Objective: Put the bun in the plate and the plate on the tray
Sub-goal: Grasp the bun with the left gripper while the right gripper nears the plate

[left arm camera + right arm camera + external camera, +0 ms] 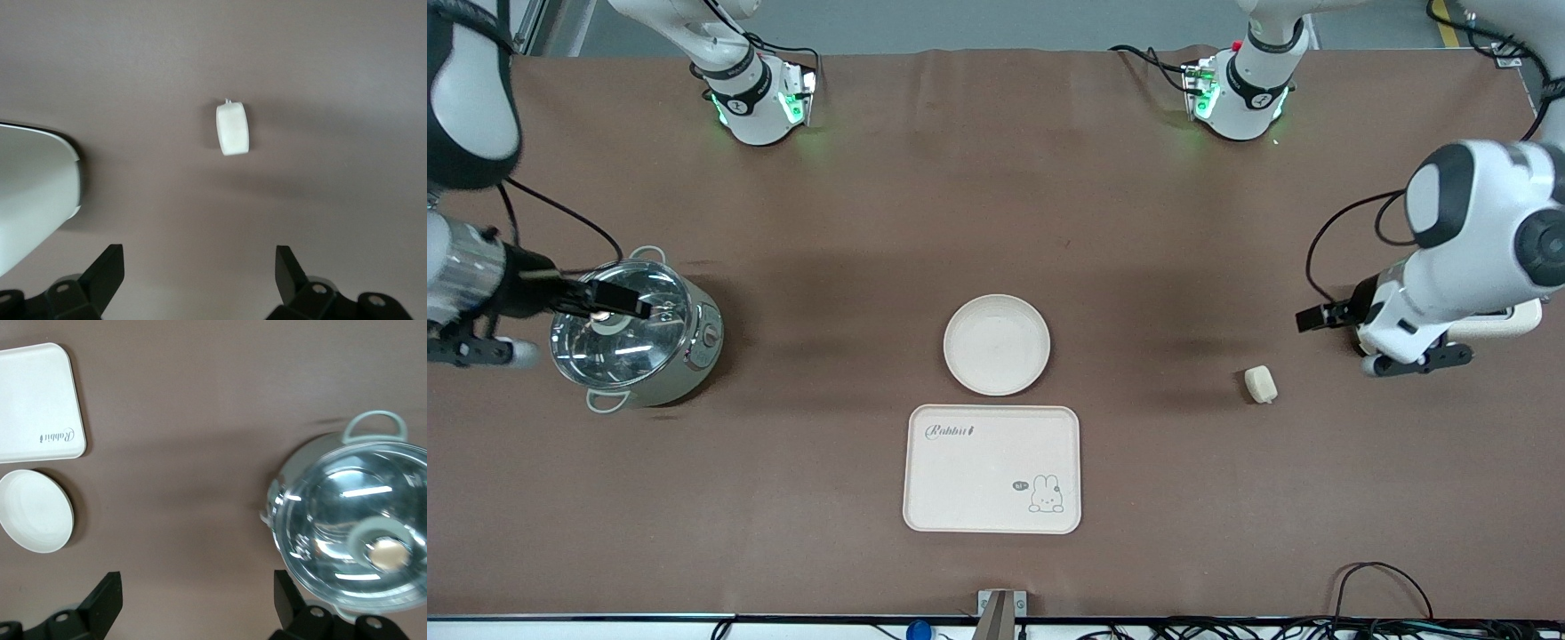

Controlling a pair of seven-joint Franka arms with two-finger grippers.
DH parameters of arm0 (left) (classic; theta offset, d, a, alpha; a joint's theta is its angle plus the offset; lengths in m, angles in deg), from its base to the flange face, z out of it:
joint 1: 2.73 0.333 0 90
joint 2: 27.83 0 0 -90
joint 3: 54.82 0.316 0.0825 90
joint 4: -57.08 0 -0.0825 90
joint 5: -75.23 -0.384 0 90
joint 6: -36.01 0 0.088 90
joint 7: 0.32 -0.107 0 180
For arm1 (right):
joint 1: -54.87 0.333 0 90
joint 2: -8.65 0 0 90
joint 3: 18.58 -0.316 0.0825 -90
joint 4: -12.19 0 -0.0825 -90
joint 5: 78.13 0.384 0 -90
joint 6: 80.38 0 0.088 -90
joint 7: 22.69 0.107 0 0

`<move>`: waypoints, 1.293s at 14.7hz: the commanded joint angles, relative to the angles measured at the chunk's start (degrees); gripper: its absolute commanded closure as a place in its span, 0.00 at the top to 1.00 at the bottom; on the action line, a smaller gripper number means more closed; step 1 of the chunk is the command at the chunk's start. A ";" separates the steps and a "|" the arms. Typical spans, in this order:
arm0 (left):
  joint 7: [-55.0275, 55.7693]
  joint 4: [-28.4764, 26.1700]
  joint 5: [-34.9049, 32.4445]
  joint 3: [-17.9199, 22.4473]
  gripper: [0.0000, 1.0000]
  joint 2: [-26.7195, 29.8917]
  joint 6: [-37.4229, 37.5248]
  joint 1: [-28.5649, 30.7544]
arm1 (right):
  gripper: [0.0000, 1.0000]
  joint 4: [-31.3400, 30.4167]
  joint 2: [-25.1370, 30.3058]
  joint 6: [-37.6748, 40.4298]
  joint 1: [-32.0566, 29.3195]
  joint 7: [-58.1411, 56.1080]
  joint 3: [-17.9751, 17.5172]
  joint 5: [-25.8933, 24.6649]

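A: Three task items are seen on the table (996,196). How are they laid out, largest first?

B: The tray (992,468) is set nearest the front camera, empty. The plate (997,344) is placed just beside it, slightly farther off, also empty. The bun (1261,384) is left on the cloth toward the left arm's end.

A: And the grippers?

B: The left gripper (200,277) is held over the bun with fingers spread, nothing gripped. The right gripper (197,600) is held beside a lidded pot (637,336), likewise spread and empty.
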 commanded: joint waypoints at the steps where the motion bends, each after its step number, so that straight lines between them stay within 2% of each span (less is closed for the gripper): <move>1: 4.14 0.73 -0.88 0.15 1.00 -5.70 -4.12 -0.27 | 1.00 -2.19 -2.48 -4.90 4.19 4.16 0.17 1.09; 6: 7.40 0.99 -1.59 -0.20 0.98 -12.30 -11.67 0.34 | 1.00 -3.43 -10.47 -15.62 10.69 11.28 0.09 1.70; 8: 7.41 1.17 -1.15 -0.20 0.94 -14.67 -14.58 0.43 | 1.00 -3.52 -14.25 -20.28 13.07 13.66 0.09 3.89; 10: 7.41 1.08 -0.97 -0.20 0.91 -16.95 -19.40 0.51 | 1.00 -3.52 -17.24 -23.02 15.00 14.11 0.09 8.36; 12: 7.49 1.08 -0.97 -0.20 0.88 -18.63 -21.09 0.51 | 1.00 -3.69 -18.31 -24.25 18.24 14.19 0.09 9.70; 14: 7.58 1.17 -0.89 -0.28 0.82 -19.59 -21.71 0.69 | 1.00 -6.75 -18.40 -27.48 21.06 14.19 0.09 9.79; 16: 7.58 1.08 -0.80 -0.37 0.70 -20.56 -22.84 0.60 | 1.00 -12.89 -17.79 -33.89 22.91 14.28 -0.18 11.44; 17: 7.58 1.08 -0.80 -0.37 0.60 -20.92 -22.94 0.60 | 1.00 -14.75 -17.70 -36.62 24.83 14.28 -0.18 13.20; 19: 7.58 0.82 -0.10 -0.55 0.34 -21.01 -22.94 0.60 | 1.00 -16.08 -17.70 -39.45 28.27 14.28 -0.09 15.06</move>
